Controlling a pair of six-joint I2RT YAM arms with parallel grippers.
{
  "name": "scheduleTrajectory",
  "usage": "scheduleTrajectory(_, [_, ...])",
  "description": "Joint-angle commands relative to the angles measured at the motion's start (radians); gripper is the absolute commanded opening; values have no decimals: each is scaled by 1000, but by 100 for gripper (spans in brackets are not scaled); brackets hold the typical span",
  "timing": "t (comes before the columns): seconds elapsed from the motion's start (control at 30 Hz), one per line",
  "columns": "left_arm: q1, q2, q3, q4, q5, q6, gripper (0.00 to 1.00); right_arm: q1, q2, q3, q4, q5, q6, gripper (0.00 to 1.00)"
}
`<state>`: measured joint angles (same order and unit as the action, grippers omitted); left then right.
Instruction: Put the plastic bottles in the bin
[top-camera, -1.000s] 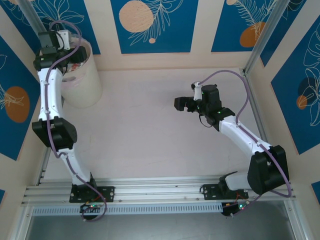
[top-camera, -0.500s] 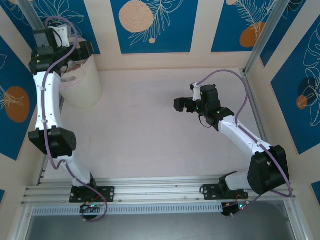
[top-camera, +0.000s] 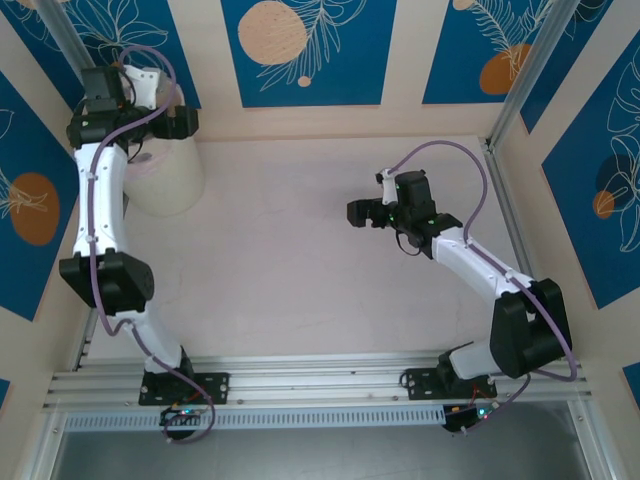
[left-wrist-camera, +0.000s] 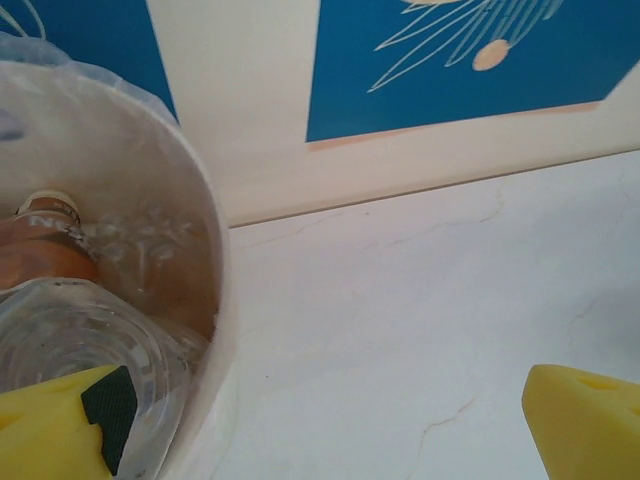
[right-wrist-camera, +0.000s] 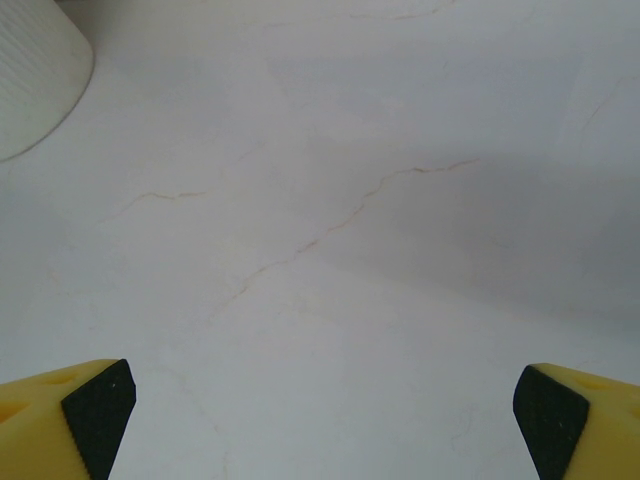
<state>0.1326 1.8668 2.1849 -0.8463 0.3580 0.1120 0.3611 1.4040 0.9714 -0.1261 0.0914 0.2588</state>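
The bin stands at the table's far left corner, cream-white and lined with a thin bag. In the left wrist view its rim curves down the left side. Inside lie plastic bottles: a clear ribbed one and one with a brownish-orange label. My left gripper hangs open above the bin's right edge, and nothing sits between its yellow fingers. Over mid-table my right gripper is open and empty, its fingers spread wide above bare marble.
Blue-and-cream patterned walls close in the table at the back and both sides. An aluminium post rises at the back right corner. The bin's ribbed side shows at the upper left of the right wrist view.
My left gripper has opened wide and its wrist has swung right, from over the bin's mouth to its right rim. The right arm has barely shifted.
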Motion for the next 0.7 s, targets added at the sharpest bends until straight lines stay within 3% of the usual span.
scheduleTrajectory(0.0, [11,83,18,-69,-119,-57,100,9,-2,40,-14,12,-28,99])
scheduleTrajectory(0.37, [13,31,-12,-11,12,-106,100,10,-19,32,-21,24,-22,99])
scheduleTrajectory(0.53, [12,-82,-37,53,17,-186,100,11,-39,25,-19,36,-10,99])
scheduleTrajectory(0.67, [6,-235,-194,221,65,-286,100,11,-83,-8,11,68,7,99])
